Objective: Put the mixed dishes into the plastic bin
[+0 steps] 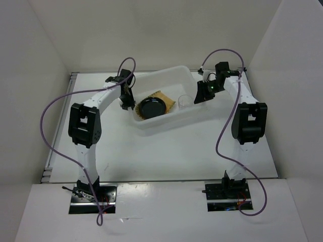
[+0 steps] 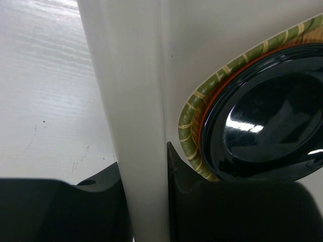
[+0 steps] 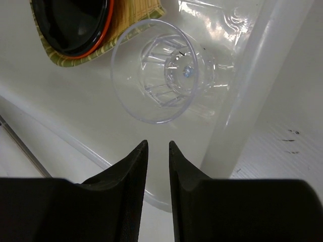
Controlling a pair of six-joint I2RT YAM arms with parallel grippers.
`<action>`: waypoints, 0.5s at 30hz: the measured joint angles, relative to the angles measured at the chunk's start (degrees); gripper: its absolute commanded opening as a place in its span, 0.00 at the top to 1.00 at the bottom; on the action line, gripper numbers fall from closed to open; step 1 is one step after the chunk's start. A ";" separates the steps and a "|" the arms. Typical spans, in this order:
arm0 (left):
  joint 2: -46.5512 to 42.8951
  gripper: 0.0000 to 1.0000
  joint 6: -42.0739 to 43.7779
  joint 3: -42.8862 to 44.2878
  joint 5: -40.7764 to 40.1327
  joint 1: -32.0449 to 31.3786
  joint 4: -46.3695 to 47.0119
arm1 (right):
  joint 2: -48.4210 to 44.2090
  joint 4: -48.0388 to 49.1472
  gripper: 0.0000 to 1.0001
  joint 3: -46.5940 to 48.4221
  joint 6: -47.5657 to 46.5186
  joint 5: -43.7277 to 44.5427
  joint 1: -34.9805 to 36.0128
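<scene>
The plastic bin [image 1: 166, 71] sits at the table's middle back. Inside it a black plate [image 1: 152, 107] lies on an orange plate [image 2: 201, 122], which lies on the bamboo tray [image 1: 161, 94]. A clear plastic cup [image 1: 183, 101] stands in the bin's right half, mouth up. My left gripper [image 1: 127, 103] is shut on the bin's left wall [image 2: 126, 75], one finger outside and one inside. My right gripper [image 1: 200, 97] hovers just to the right of the cup [image 3: 161, 70], its fingers a narrow gap apart and empty. The stack also shows in the right wrist view [image 3: 70, 20].
White walls enclose the table on three sides. Purple cables loop from both arms. The bin's right wall [image 3: 267, 75] is close beside my right gripper [image 3: 158, 142]. Bare table lies left of the bin [image 2: 45, 101].
</scene>
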 measured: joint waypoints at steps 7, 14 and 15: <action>-3.65 0.80 -0.33 -5.38 -0.24 -0.11 2.16 | -4.76 -1.57 0.77 -4.44 -2.84 1.38 -0.28; -5.20 0.80 0.13 -7.04 -0.15 -0.79 1.86 | -10.16 -2.34 0.88 -12.63 -6.12 5.22 2.36; -5.38 0.80 0.31 -7.10 -0.11 -0.90 1.66 | -10.51 -2.47 0.88 -13.62 -6.56 5.81 3.06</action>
